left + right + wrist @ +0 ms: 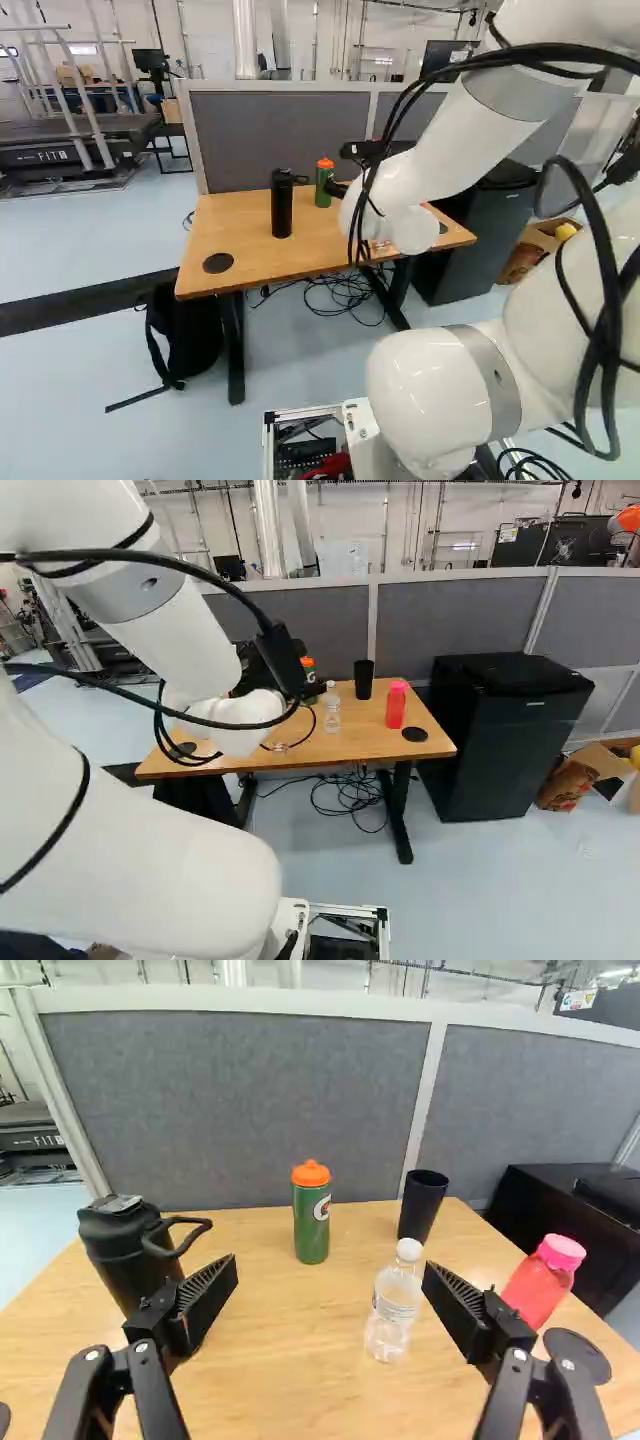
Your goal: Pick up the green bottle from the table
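Note:
In the left base view my gripper [340, 189] shows only as a dark part beside the green bottle [324, 184], mostly hidden behind the white wrist. The wrist view has the gripper [330, 1278] open, with nothing gripped. Ahead of it, roughly in line with the gap between the fingers, the green bottle [311, 1222] with its orange cap stands upright on the wooden table [290, 1380], near the grey divider. In the right base view the arm partly covers the bottle, its orange cap [307, 662] showing.
A black bottle [130, 1250] stands close by one finger. Near the other are a clear bottle [394, 1305] and a pink bottle [543, 1280]; a black cup [422, 1205] is farther back. The grey divider [240, 1110] rises behind the table. A black cabinet [505, 740] stands beside it.

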`<state>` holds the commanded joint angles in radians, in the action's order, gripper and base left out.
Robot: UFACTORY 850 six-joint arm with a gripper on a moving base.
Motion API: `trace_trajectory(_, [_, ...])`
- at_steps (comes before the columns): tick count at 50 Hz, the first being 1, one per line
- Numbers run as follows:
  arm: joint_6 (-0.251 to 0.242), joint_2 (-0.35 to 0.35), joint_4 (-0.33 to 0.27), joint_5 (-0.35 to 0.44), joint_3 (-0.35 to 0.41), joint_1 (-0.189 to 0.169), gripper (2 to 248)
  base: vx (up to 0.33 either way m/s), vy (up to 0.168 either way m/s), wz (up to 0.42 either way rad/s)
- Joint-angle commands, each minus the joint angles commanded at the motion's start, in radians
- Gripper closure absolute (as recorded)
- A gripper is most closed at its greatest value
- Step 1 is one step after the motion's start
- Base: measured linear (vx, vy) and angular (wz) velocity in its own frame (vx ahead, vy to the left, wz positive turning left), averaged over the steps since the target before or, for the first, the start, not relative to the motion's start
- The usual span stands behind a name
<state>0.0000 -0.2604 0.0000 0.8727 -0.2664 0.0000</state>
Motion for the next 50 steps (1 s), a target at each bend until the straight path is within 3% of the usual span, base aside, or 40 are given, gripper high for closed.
trace_trajectory(25, [0.000,0.069,0.000,0.000,-0.120,0.004,3,0.000,0.000,0.000])
trace_trajectory(50, [0.000,0.161,0.000,0.000,-0.263,0.034,3,0.000,0.000,0.000])
